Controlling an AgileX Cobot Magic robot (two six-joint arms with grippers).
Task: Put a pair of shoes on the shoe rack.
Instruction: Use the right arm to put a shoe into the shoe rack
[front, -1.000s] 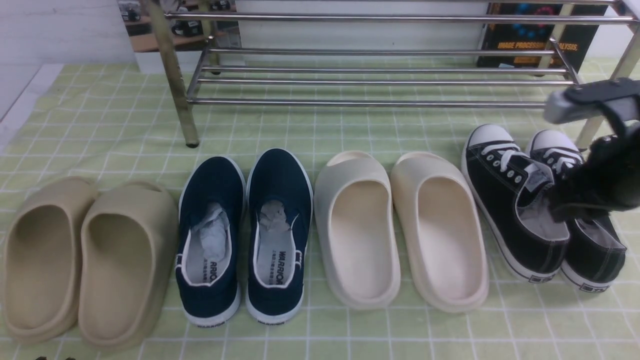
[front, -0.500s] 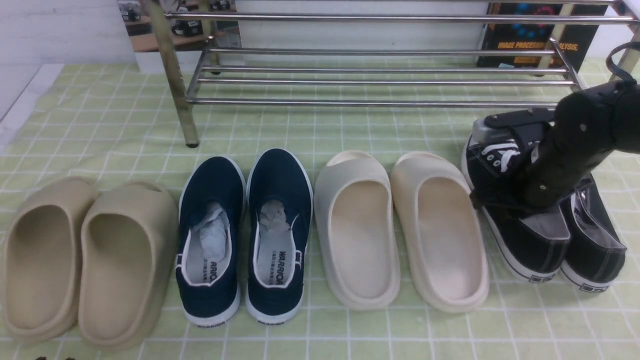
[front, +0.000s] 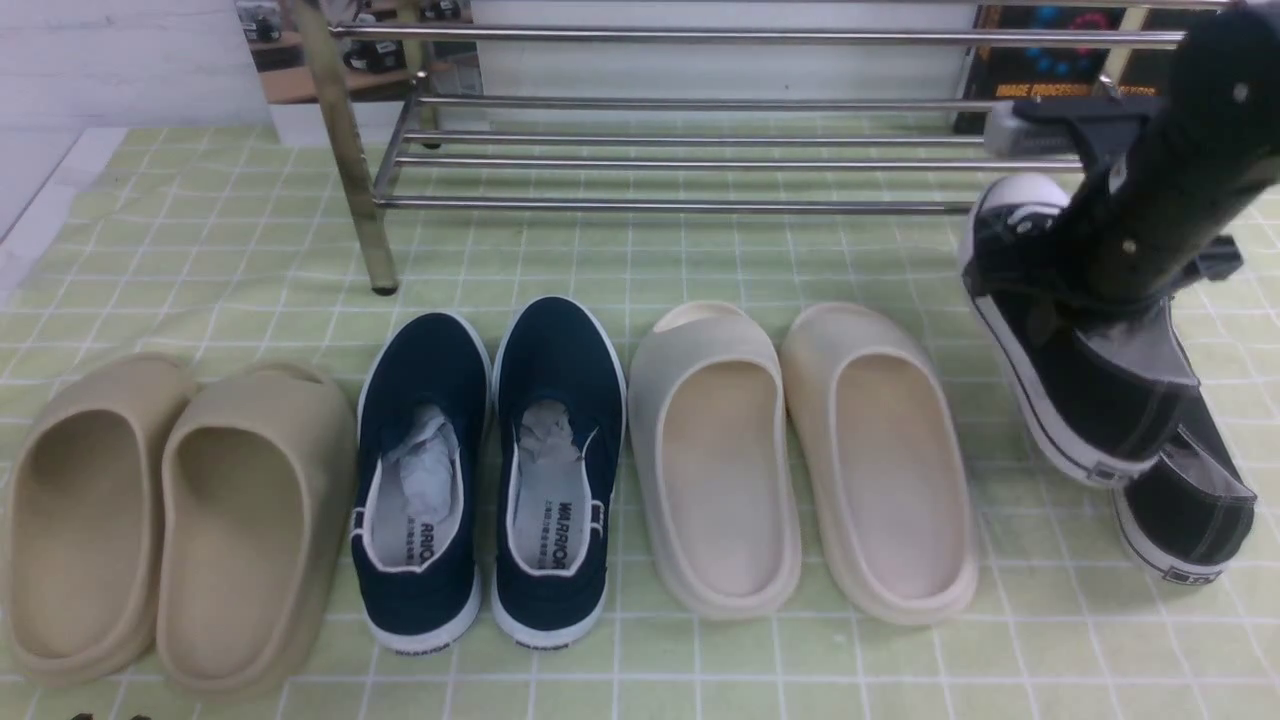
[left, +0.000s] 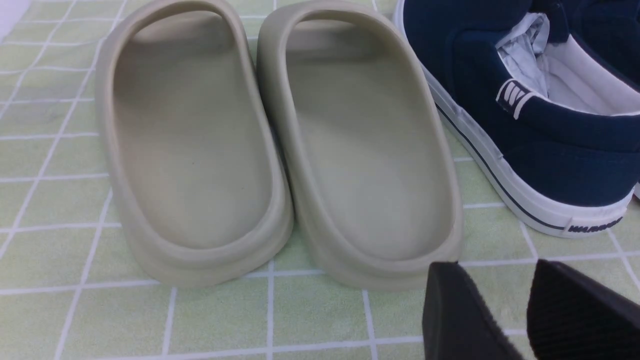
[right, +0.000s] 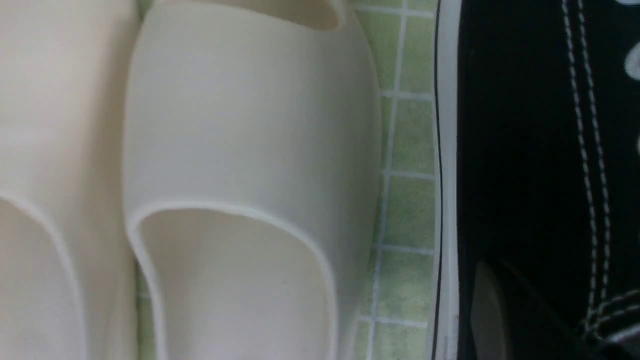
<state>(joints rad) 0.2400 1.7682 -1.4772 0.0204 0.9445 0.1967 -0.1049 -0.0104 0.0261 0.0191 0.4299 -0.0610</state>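
Green checked cloth covers the surface (front: 200, 250), the shiny tubular steel shoe rack (front: 700, 160) standing behind. The right hand (front: 1110, 285) is pinched on one black canvas sneaker (front: 1080, 390), tilted toe-up before the rack's right end. Only the left wrist view shows the left hand (left: 500, 295), ribbed fingers (left: 580, 320) spread, near smooth foam slides (left: 360, 150).

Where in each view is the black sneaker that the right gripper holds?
Front view: the black sneaker is far right, tilted, heel toward the camera.
Left wrist view: not in it.
Right wrist view: black sneaker close up, next to the cream slide.
Shared landmark: that cream slide; the green checked cloth shows in all three.
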